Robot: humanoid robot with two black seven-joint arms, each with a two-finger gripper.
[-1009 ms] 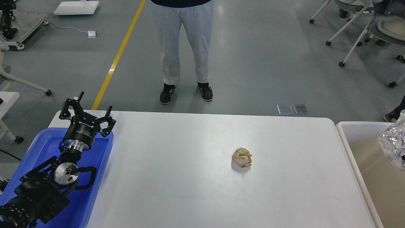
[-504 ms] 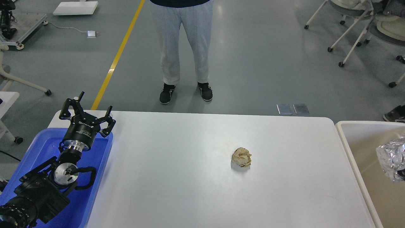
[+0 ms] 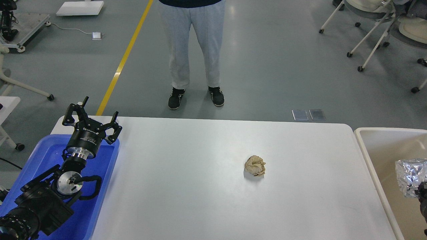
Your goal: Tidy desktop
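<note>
The desktop (image 3: 186, 186) is a wide white tabletop with rounded corners. A crumpled tan paper ball (image 3: 255, 166) lies on it, right of centre. My left gripper (image 3: 94, 117) is open and empty, held over the far end of the blue tray (image 3: 100, 196) at the table's left end. My right gripper (image 3: 421, 192) shows only as a dark sliver at the right edge. It holds a crumpled silver foil packet (image 3: 409, 176) over the beige tub (image 3: 370, 156).
A person (image 3: 191, 50) in grey trousers stands just beyond the table's far edge. Wheeled chairs (image 3: 373, 33) stand at the back right. A yellow floor line (image 3: 125, 56) runs at the back left. Two small metal plates (image 3: 308, 114) lie on the floor.
The foil packet and my right gripper have moved down and slightly left over the beige tub. The left arm and the paper ball have not moved.
</note>
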